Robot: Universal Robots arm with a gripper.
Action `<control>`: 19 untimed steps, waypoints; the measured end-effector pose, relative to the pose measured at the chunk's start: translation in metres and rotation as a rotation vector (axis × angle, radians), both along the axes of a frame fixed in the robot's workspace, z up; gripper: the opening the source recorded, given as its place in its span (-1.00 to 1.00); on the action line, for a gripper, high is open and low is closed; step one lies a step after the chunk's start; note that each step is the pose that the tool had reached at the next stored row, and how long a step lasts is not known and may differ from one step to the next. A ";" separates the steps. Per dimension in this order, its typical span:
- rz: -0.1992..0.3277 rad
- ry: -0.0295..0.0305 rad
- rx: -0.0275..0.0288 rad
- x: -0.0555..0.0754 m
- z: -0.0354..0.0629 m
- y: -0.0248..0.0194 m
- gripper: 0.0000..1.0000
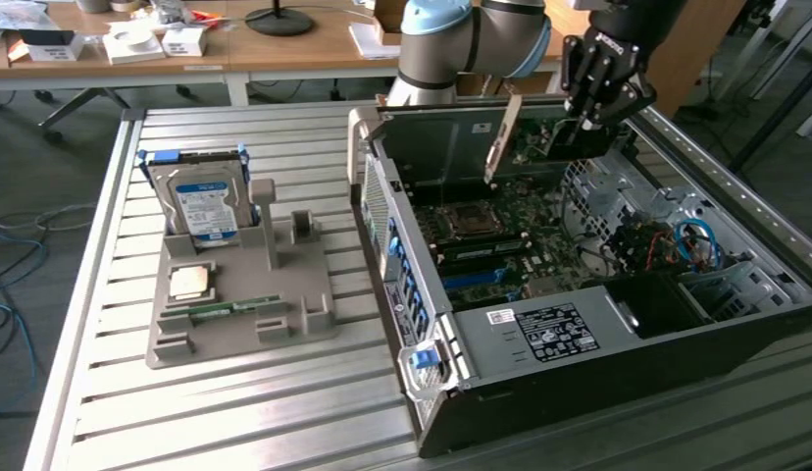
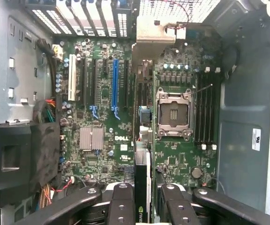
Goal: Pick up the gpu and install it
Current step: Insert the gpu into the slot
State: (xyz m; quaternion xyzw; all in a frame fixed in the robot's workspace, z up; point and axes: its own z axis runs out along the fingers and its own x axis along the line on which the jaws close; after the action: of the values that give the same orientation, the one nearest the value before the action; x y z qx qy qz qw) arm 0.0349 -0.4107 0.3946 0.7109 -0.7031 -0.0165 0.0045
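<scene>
Squarely clamps the gripper (image 1: 586,123) on the gpu (image 1: 558,147), fingers pressed to both flat faces. Holds the card on edge above the motherboard (image 1: 511,245) inside the open computer case (image 1: 577,339), bracket strip (image 1: 502,137) at its end toward the exterior view's left. Stands well apart from the grey holder (image 1: 236,339) with the hard drive (image 1: 203,206) and RAM stick (image 1: 223,311)

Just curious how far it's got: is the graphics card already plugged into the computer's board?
No: the gripper holds the gpu clear above the motherboard inside the open case.
</scene>
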 end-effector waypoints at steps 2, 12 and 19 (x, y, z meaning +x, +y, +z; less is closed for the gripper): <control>0.003 -0.0133 0.0007 -0.001 -0.0003 0.0000 -0.47; 0.005 -0.0409 0.0013 -0.015 -0.0023 -0.0001 -0.47; -0.022 -0.0409 0.0007 -0.019 -0.0028 -0.0004 -0.47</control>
State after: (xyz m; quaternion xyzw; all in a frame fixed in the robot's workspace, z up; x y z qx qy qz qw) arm 0.0163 -0.4110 0.3918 0.7033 -0.7108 -0.0023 -0.0103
